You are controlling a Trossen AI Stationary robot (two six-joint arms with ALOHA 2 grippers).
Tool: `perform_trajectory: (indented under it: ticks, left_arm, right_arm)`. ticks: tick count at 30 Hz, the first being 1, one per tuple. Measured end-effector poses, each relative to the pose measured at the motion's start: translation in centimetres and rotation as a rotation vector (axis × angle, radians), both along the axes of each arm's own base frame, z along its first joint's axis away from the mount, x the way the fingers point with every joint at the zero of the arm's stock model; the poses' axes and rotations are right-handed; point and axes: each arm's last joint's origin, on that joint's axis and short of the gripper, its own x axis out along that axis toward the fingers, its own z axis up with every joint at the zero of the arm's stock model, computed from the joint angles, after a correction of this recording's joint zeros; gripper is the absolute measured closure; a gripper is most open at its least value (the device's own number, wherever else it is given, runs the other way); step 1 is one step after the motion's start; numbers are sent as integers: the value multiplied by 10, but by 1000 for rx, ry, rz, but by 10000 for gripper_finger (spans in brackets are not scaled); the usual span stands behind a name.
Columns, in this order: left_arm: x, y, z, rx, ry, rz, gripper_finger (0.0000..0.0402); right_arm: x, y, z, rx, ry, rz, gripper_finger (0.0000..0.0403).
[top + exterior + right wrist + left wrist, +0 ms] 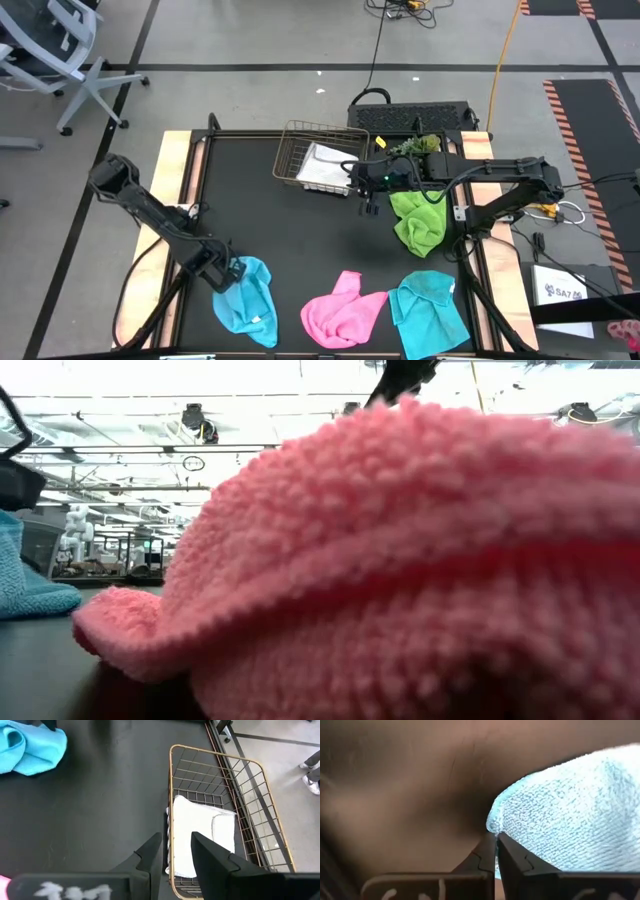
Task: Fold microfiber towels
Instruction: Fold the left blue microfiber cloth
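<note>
A cyan towel (250, 300) lies crumpled at the table's near left. My left gripper (228, 272) points down at its left edge and is shut on it. The pink towel (342, 308) lies crumpled at the near middle and fills the low view (420, 560). A second cyan towel (430, 312) lies at the near right, and a lime green towel (420, 222) lies farther back on the right. A white towel (200, 835) rests folded in the copper basket (300, 150). My right gripper (177, 845) hangs open above the table beside the basket, holding nothing. My left gripper pinches the cyan towel's rounded edge (493, 824) between its two fingertips (485, 855). The fingers come from above, pointing down. One layer or several, I cannot tell. The rest of the towel lies slack on the table.
The wire basket stands at the far middle, with a small green plant (415, 146) to its right. Bare black table (270, 225) lies between the basket and the near row of towels. An office chair (50, 50) stands on the floor beyond the far left corner.
</note>
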Motion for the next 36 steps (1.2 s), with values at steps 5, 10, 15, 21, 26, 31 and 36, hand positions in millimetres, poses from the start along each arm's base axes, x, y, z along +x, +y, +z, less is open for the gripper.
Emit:
perform_trajectory:
  ticks: [5,10,15,21,26,31,36]
  left_arm:
    - [3,8,4,39,-30,31,396]
    - [7,13,3,59,-40,37,398]
    - [12,19,4,122,-97,72,399]
    - [21,35,5,222,-136,78,400]
    - [28,51,4,247,-112,78,400]
    - [34,64,5,251,-99,80,401]
    - [36,72,5,255,-90,98,401]
  right_arm:
    - [4,7,-2,166,-26,44,307]
    - [24,24,-19,318,-8,169,307]
    - [43,37,-42,311,50,225,307]
    - [56,46,-52,305,33,255,307]
    - [70,54,-50,296,-89,301,307]
    - [92,67,-67,354,-153,394,307]
    - [116,78,-103,406,-150,429,307]
